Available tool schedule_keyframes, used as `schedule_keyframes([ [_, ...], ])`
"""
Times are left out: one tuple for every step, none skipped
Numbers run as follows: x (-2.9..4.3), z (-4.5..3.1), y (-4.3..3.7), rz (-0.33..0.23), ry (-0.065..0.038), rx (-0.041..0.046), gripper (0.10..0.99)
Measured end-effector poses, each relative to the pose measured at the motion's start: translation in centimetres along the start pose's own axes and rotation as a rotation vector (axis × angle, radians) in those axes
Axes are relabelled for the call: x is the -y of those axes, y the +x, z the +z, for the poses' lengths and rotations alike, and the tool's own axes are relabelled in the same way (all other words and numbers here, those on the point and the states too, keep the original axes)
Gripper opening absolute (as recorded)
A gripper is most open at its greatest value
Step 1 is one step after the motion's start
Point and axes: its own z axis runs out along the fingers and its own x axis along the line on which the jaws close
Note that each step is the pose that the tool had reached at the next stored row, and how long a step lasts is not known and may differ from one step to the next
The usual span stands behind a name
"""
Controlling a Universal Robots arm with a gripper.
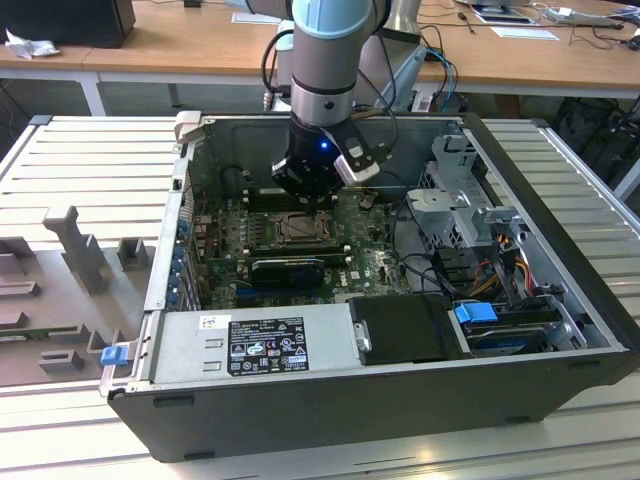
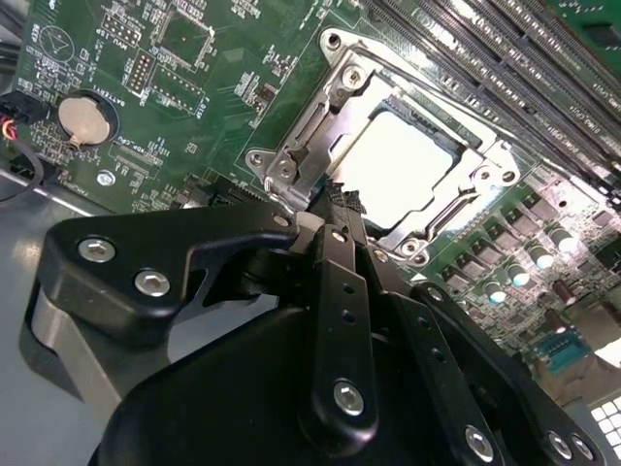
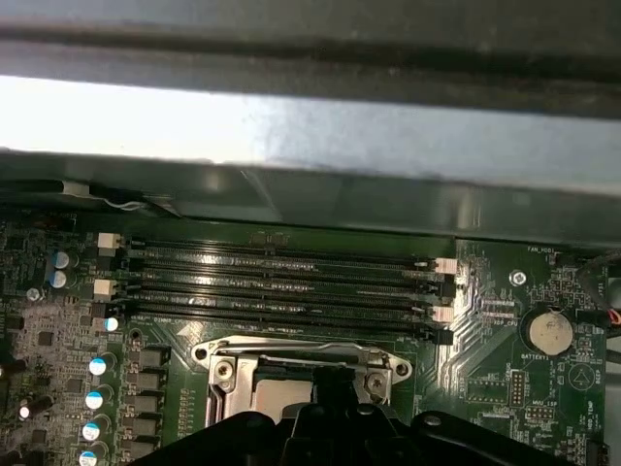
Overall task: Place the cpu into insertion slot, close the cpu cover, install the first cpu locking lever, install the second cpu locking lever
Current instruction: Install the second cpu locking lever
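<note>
- The black jointed tool (image 2: 335,199) hangs just above the socket; its fingertips look pressed together on nothing, at the far edge of the thin silvery metal cpu cover (image 2: 310,146).
- The pale square cpu (image 2: 393,165) already sits in the dark-framed insertion slot (image 3: 291,374), under the lowered cover.
- Risk, as I judge it: a sideways slip could scrape the green motherboard (image 2: 209,92) or miss the lever.

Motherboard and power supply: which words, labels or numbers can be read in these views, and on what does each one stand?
Black label on the power supply: white print, too small to read.
White sticker on the power supply: too small to read.
Motherboard around the coin battery: white markings, too fine to read with certainty.
No text can be quoted reliably.
</note>
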Motion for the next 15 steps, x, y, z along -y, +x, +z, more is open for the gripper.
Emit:
schedule_keyframes([
  [0.07, 0.0, 0.0, 0.0, 0.0, 0.0, 0.106],
  [0.12, -0.01, 0.01, 0.0, 0.0, 0.0, 0.106],
  [0.18, -0.01, 0.01, 0.0, 0.0, 0.0, 0.106],
  [0.24, -0.02, 0.02, 0.0, 0.0, 0.0001, 0.106],
  [0.3, -0.02, 0.02, 0.0, 0.0, 0.0, 0.106],
  [0.36, -0.02, 0.03, 0.0, 0.0, 0.0, 0.106],
  [0.42, -0.03, 0.03, 0.0, 0.0, 0.0, 0.106],
  [0.49, -0.04, 0.04, 0.0, 0.0, 0.0, 0.106],
  [0.56, -0.04, 0.04, 0.0, 0.0, 0.0001, 0.106],
  [0.64, -0.05, 0.05, 0.0, 0.0, 0.0, 0.106],
  [0.72, -0.05, 0.05, 0.0, 0.0, 0.0, 0.106],
  [0.8, -0.06, 0.06, 0.0, 0.0, 0.0, 0.106],
  [0.85, -0.06, 0.06, 0.0, 0.0, 0.0, 0.106],
  [0.91, -0.08, 0.07, 0.0, 0.0, 0.0, 0.106],
  [0.95, -0.12, 0.07, 0.0, 0.0, -0.0001, 0.106],
])
